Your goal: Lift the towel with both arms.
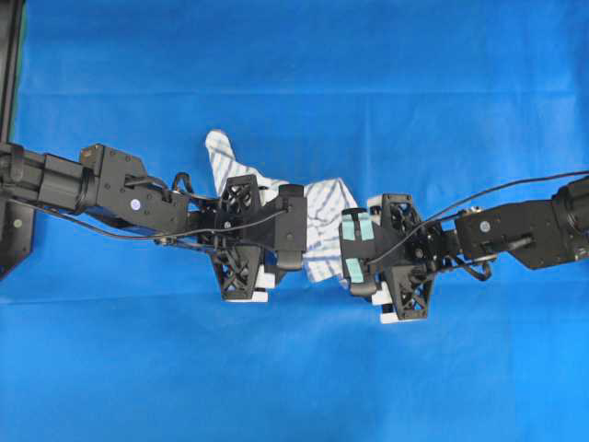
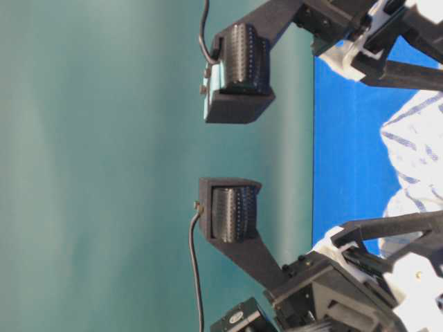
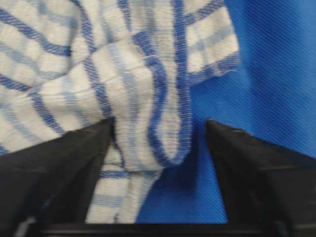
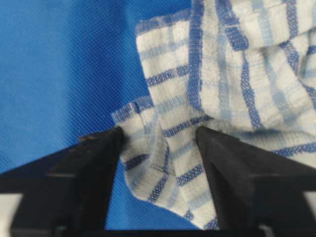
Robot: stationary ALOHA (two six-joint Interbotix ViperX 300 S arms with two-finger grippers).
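The towel (image 1: 322, 216), white with thin blue stripes, lies crumpled on the blue tablecloth (image 1: 276, 74) between the two arms. My left gripper (image 1: 290, 228) is down over its left part. In the left wrist view, a rounded fold of the towel (image 3: 148, 98) sits between the parted fingers (image 3: 158, 131), touching the left finger (image 3: 64, 163); bare cloth shows beside the right one. My right gripper (image 1: 356, 249), with teal tape patches, is at the towel's right edge. A corner of the towel (image 4: 168, 148) lies bunched between its parted fingers (image 4: 158, 136).
The tablecloth covers the whole table. A black frame (image 1: 11, 92) runs along the left edge. The table-level view, turned sideways, shows both arms close up beside the towel (image 2: 415, 152) and a teal wall behind.
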